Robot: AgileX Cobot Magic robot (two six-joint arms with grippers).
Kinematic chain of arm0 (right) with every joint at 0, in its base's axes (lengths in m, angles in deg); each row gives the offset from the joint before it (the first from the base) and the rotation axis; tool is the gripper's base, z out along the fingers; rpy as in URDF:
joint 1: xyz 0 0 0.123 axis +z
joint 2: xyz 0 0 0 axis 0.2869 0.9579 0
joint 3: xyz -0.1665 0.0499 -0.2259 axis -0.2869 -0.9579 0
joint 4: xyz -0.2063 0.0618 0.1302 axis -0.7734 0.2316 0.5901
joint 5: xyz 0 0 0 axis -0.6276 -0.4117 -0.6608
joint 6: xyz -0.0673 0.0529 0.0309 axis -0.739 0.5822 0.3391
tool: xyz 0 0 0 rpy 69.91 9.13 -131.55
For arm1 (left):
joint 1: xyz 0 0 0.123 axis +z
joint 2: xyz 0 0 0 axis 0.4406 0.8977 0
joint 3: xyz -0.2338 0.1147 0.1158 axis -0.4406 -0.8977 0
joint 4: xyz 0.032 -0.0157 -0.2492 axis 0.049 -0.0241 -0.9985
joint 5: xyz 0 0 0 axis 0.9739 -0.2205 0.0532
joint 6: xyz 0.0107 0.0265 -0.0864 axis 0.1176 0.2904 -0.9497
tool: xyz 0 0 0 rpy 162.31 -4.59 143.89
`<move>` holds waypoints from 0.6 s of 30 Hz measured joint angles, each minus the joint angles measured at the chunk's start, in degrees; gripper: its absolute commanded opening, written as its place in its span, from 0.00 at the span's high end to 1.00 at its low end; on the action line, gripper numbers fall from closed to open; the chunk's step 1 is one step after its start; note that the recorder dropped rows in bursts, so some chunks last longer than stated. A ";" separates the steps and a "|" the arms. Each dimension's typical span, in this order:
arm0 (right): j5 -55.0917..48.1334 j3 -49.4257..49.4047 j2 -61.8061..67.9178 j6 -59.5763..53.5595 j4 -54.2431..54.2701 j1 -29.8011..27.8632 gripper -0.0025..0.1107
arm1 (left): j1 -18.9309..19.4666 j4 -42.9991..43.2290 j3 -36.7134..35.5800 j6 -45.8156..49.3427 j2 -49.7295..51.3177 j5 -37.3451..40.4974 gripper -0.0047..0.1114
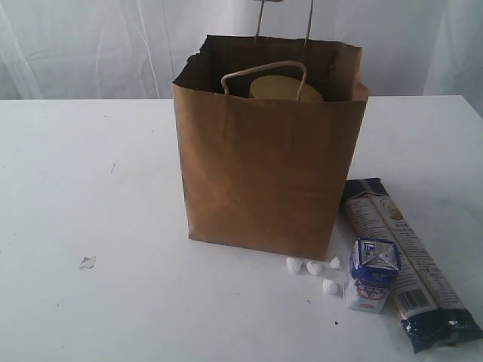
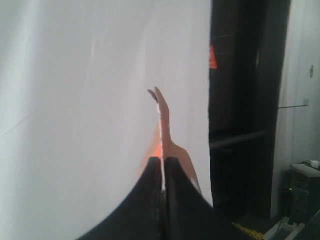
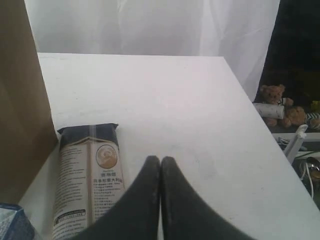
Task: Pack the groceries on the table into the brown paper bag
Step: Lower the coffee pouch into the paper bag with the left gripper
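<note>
The brown paper bag [image 1: 264, 173] stands upright mid-table [image 1: 90, 188], with an olive-gold jar lid [image 1: 283, 89] showing inside its mouth. Its rear handle [image 1: 283, 19] stands straight up to the frame's top. My left gripper [image 2: 162, 159] is shut on a pinkish-tan packet [image 2: 164, 117], seen edge-on. A small blue-white carton [image 1: 372, 275] and a long dark-blue-and-cream packet [image 1: 404, 260] lie right of the bag. My right gripper [image 3: 160, 160] is shut and empty, over bare table beside the packet [image 3: 90, 175], with the carton [image 3: 12, 222] and the bag wall [image 3: 20, 100] further off.
Small white crumbs [image 1: 313, 268] lie at the bag's front right corner, and a paper scrap [image 1: 87, 262] lies at the front left. The table's right edge [image 3: 250, 100] drops off towards teddy bears [image 3: 272, 95] and clutter beyond. A white curtain hangs behind.
</note>
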 measured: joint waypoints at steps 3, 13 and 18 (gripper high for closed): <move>0.00 0.00 0.00 0.00 0.00 0.00 0.98 | -0.74 8.86 0.00 -2.23 3.12 -6.24 0.96; 0.04 0.00 0.00 0.00 0.00 0.00 0.98 | -0.88 12.75 3.41 -4.26 11.18 -8.39 0.96; 0.14 0.00 0.00 0.00 0.00 0.00 0.98 | -0.88 17.79 4.07 -6.29 11.80 -7.45 0.96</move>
